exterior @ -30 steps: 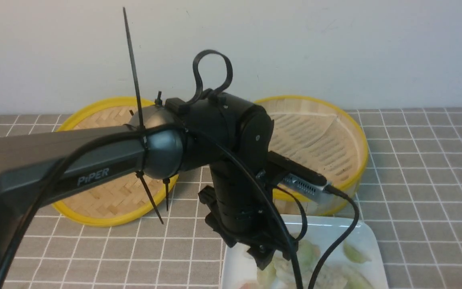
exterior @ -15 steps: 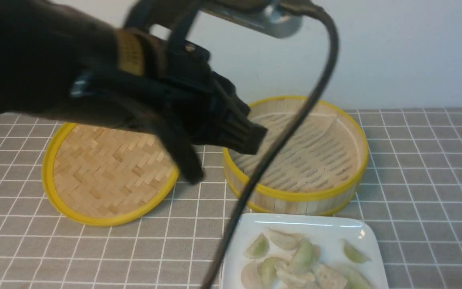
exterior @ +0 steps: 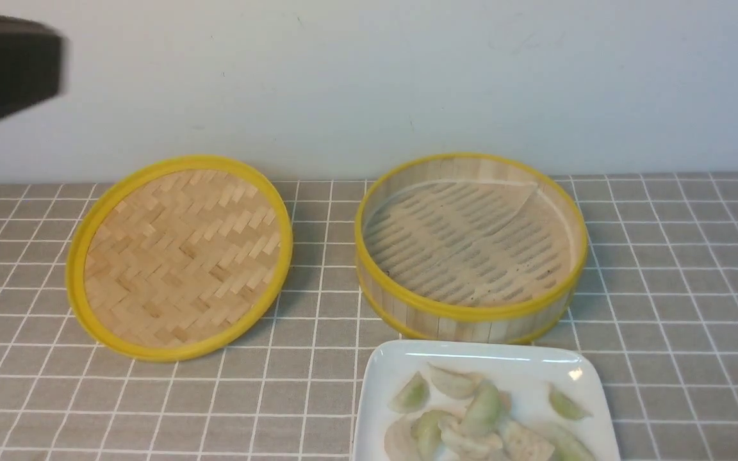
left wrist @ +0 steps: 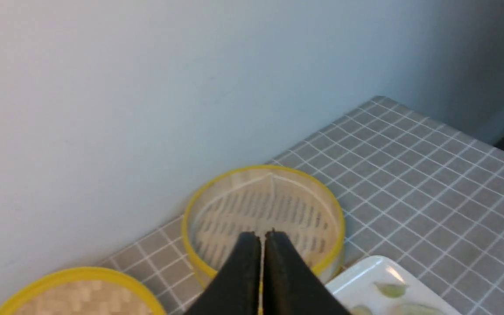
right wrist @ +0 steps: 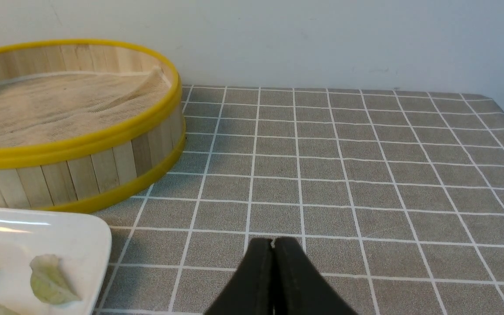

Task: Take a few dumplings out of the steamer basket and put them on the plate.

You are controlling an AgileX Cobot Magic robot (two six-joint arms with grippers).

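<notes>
The steamer basket (exterior: 470, 248) stands at the back right of the table and holds only its pale liner; it also shows in the left wrist view (left wrist: 263, 210) and the right wrist view (right wrist: 72, 127). The white plate (exterior: 394, 365) lies in front of it with several pale green and whitish dumplings (exterior: 481, 410) on it. The plate's corner shows in the left wrist view (left wrist: 365, 275) and in the right wrist view (right wrist: 81, 236), with a dumpling (right wrist: 48, 280). My left gripper (left wrist: 262, 236) is shut and empty, high above the table. My right gripper (right wrist: 272, 242) is shut and empty, low over the cloth right of the plate.
The flat herringbone-woven lid (exterior: 180, 256) with a yellow rim lies left of the basket. A grey checked cloth (exterior: 676, 269) covers the table. A pale wall stands right behind. A dark part of my left arm (exterior: 4, 70) shows at the upper left.
My left arm has lifted off the plate and swung up and away to the upper left, uncovering the basket, plate and lid. The dumplings stay on the plate.
</notes>
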